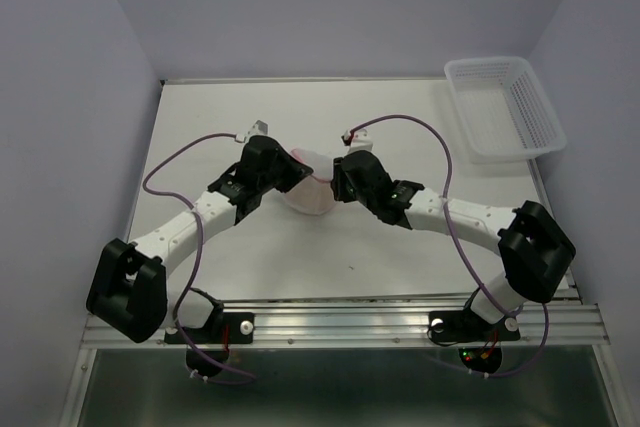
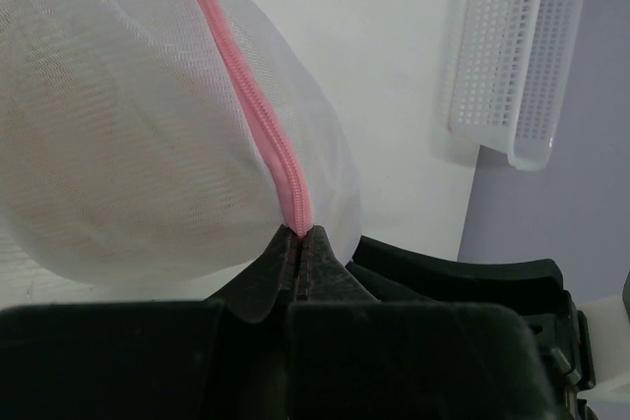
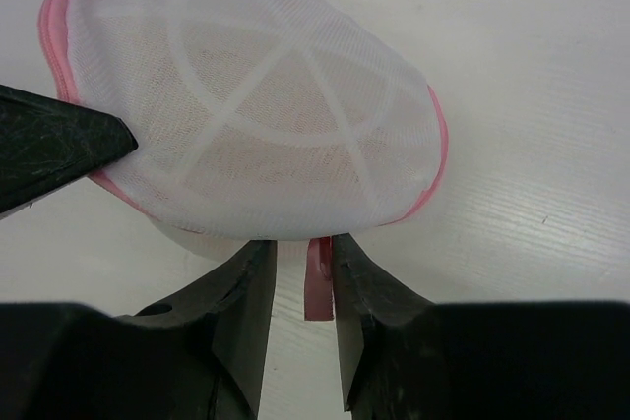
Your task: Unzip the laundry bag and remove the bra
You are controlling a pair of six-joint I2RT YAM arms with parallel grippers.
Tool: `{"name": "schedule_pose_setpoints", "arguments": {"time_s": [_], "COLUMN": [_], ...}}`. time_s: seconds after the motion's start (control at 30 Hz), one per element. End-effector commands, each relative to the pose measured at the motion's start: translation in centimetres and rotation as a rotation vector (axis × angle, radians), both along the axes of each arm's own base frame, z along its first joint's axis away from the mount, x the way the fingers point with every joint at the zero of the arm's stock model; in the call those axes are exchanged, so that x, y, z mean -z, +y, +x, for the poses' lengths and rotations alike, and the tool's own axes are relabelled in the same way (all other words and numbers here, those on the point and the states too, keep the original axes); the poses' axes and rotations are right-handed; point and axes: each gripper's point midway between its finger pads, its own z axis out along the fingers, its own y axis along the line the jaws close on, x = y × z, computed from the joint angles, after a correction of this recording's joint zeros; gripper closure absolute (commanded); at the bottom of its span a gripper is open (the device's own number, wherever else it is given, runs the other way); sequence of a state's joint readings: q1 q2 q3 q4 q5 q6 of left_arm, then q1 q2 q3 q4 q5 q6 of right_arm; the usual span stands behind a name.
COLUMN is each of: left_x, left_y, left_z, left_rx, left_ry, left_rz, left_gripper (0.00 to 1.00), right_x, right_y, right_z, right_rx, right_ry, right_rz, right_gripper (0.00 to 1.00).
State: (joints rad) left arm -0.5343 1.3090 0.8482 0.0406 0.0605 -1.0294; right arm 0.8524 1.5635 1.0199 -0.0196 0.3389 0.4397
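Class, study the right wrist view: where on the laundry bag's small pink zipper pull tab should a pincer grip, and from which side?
Grip the small pink zipper pull tab near its free end, coming from the right arm's side of the round white mesh laundry bag: the tab juts outward there, clear of the mesh, and lies between the parted fingers of the right pincer.

Light is even and diffuse, coming from overhead. Top view is bright: white surface (image 1: 400, 257) close to clipping, only faint soft shadows on it, walls (image 1: 60, 97) tinted lavender. Left wrist: laundry bag (image 2: 128, 125) mesh and pink zipper (image 2: 246, 115) are sharp; left claw (image 2: 298, 243) up close is dark and soft, detail crushed. Right wrist: mesh weave crisp, soft grey shadow under the bag's near rim, right claw (image 3: 300, 243) underexposed, blurred toward the bottom edge.
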Motion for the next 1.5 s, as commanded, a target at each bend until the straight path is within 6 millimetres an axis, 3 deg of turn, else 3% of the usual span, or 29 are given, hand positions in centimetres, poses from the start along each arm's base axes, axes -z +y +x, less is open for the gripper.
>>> {"name": "schedule_pose_setpoints", "arguments": {"time_s": [0.0, 0.07, 0.17, 0.4, 0.57, 0.7, 0.93, 1.2, 1.47], "left_x": [-1.3, -1.2, -1.3, -1.1, -1.1, -1.5, -0.3, -0.5, -1.0], "left_y": [-0.2, -0.1, 0.1, 0.2, 0.8, 1.8, 4.0, 4.4, 7.5], "left_z": [-1.0, -1.1, -1.2, -1.3, -1.3, -1.3, -0.8, 0.7, 2.7], "left_rx": [0.052, 0.05, 0.05, 0.052, 0.042, 0.042, 0.073, 0.121, 0.072], "left_ry": [-0.041, -0.043, -0.052, -0.052, -0.065, -0.103, -0.104, -0.143, -0.18], "left_rz": [-0.013, -0.01, -0.005, 0.004, 0.038, 0.068, 0.105, 0.171, 0.333], "left_gripper": [1.0, 1.0, 1.0, 1.0, 1.0, 1.0, 1.0, 1.0, 1.0], "right_x": [-3.7, -3.6, -3.4, -3.1, -2.4, -1.1, 0.9, 2.5, 2.7], "right_y": [-0.4, -0.4, -0.1, 0.0, -1.6, -5.2, -9.0, -9.4, -10.6], "right_z": [0.8, 0.7, 0.5, 0.3, 0.6, 2.1, 2.5, 2.8, 2.5], "right_rx": [0.084, 0.084, 0.065, 0.056, 0.113, 0.199, 0.208, 0.162, 0.188], "right_ry": [-0.074, -0.068, -0.056, -0.045, -0.042, -0.011, 0.021, 0.027, 0.019], "right_rz": [0.093, 0.099, 0.107, 0.102, 0.087, 0.089, 0.048, -0.015, -0.06], "right_gripper": [0.65, 0.76, 0.83, 0.91, 0.99, 0.99, 0.99, 0.95, 0.88]}}
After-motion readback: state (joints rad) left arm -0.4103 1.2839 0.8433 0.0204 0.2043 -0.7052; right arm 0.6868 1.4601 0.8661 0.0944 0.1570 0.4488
